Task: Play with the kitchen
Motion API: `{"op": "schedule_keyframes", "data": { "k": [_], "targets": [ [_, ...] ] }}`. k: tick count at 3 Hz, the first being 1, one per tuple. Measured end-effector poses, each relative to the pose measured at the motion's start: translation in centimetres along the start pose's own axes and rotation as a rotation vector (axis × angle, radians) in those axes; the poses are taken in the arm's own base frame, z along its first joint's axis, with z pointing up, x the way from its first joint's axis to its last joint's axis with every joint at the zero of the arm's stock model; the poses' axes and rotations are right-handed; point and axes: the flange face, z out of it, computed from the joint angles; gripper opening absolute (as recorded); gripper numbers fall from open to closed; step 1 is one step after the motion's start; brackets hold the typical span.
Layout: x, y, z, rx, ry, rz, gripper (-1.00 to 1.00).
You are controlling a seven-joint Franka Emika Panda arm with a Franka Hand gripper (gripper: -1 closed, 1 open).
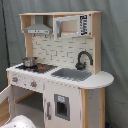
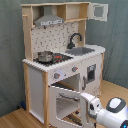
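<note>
The kitchen (image 1: 60, 65) (image 2: 62, 55) is a toy of white panels and pale wood, seen in both exterior views. It has a black faucet (image 1: 83, 59) (image 2: 75, 39) over a grey sink (image 1: 71, 74) (image 2: 82, 50). A small metal pot (image 1: 29, 61) (image 2: 45, 56) stands on the stovetop. The oven door (image 2: 67, 98) hangs open, swung out sideways. My gripper (image 2: 84, 110) is at the door's right front edge, at the end of the white arm (image 2: 111, 113). Whether it touches the door is unclear.
A grey hood (image 1: 38, 29) (image 2: 50, 20) sits above the stove. The upper cabinet door (image 2: 98, 11) stands open in the second exterior view. Grey curtain (image 1: 115, 55) hangs behind the kitchen. A white rounded arm part (image 1: 20, 122) shows at the first exterior view's bottom left.
</note>
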Motion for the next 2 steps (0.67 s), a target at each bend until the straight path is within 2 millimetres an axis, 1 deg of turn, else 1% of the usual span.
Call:
{"op": "schedule_keyframes", "data": {
  "k": [1, 2],
  "targets": [
    [-1.4, -0.2, -1.0, -0.035, -0.051, -0.019, 1.0],
    [-2.7, 0.9, -0.1, -0.114, -0.115, -0.037, 1.0]
  ]
}}
